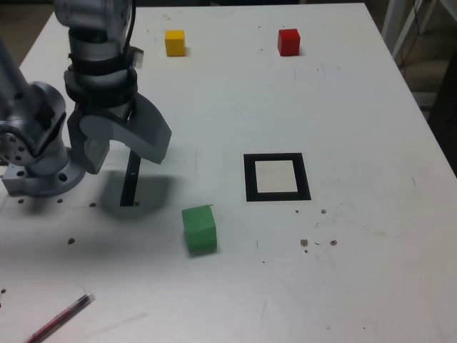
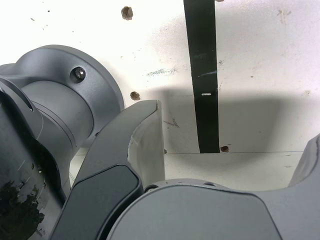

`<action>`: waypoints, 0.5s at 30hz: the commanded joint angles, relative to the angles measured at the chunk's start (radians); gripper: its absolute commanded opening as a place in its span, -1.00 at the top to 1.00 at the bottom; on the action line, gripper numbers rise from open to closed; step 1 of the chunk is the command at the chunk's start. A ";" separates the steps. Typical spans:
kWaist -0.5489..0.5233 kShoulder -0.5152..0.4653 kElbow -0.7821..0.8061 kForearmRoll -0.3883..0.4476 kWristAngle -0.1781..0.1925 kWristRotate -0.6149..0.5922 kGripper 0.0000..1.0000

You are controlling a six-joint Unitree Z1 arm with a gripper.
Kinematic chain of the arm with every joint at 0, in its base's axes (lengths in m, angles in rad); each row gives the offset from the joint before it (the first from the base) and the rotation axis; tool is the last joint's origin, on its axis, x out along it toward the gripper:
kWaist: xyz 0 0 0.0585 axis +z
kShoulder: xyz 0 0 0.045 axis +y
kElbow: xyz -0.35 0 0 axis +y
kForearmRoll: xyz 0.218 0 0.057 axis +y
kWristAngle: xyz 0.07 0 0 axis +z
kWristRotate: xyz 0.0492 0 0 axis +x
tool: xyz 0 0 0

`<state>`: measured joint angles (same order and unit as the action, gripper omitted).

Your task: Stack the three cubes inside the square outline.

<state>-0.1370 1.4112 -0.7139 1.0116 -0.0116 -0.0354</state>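
Note:
In the exterior view the green cube [image 1: 198, 229] lies on the white table near the front, to the left of the square outline [image 1: 250, 179]. At the far edge sit the yellow cube [image 1: 175, 43] and, to its right, the red cube [image 1: 288, 41]. My gripper [image 1: 125, 153] hangs open and empty at the left, above a narrow black strip [image 1: 131, 179], well apart from all three cubes. The wrist view shows the gripper [image 2: 227, 145] with jaws spread over that strip [image 2: 202, 75]; no cube appears there.
The arm's grey base [image 1: 39, 171] stands at the exterior view's left, seen close beside one finger in the wrist view as the base [image 2: 65, 100]. A red pen [image 1: 61, 319] lies at the front left. Small dark specks dot the table [image 1: 357, 107].

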 commanded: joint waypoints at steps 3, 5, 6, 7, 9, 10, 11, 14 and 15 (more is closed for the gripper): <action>0.002 -0.003 0.002 -0.002 0.001 0.002 -0.99; 0.002 -0.003 0.002 -0.002 0.001 0.002 -0.99; 0.002 -0.002 0.002 -0.002 0.001 0.002 -0.99; 0.002 -0.002 0.002 -0.002 0.001 0.002 -0.99; 0.002 -0.002 0.002 -0.003 0.000 0.002 -0.99; 0.002 -0.001 0.002 -0.004 -0.001 0.002 -0.99; 0.002 0.000 0.002 -0.004 -0.003 0.002 -0.99; 0.002 0.001 0.003 -0.005 -0.008 0.002 -0.99; 0.002 0.001 0.003 -0.005 -0.011 0.002 -0.99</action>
<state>-0.1370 1.4113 -0.7125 1.0083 -0.0177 -0.0354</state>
